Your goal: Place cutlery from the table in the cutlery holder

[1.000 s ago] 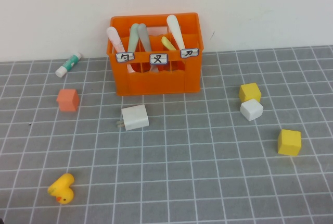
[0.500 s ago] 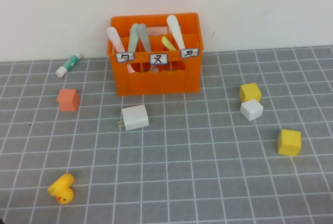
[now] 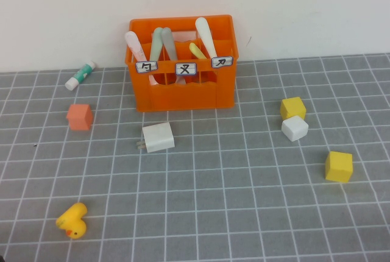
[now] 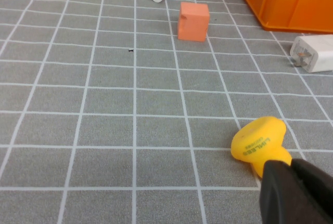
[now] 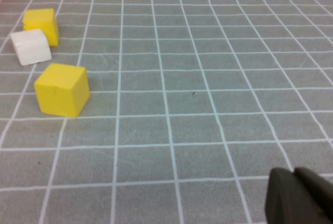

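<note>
Five cutlery pieces stand handles-up in the holder at 12 o'clock, sorted by its labels; task looks done. Left claw, closed and empty, hangs by the duck at 7 o'clock; right claw, closed and empty, is parked at 5 o'clock above the counter.

I see bright, even light from above; shadows fall short and soft. Both wrist views blur on the nearest dark shapes.

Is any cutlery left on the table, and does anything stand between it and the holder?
None visible: all five pieces stand in the cutlery holder. Only the cubes, the charger, the duck and the glue stick lie on the table. Left gripper and right gripper hang above the table at the near edge, shut.
</note>
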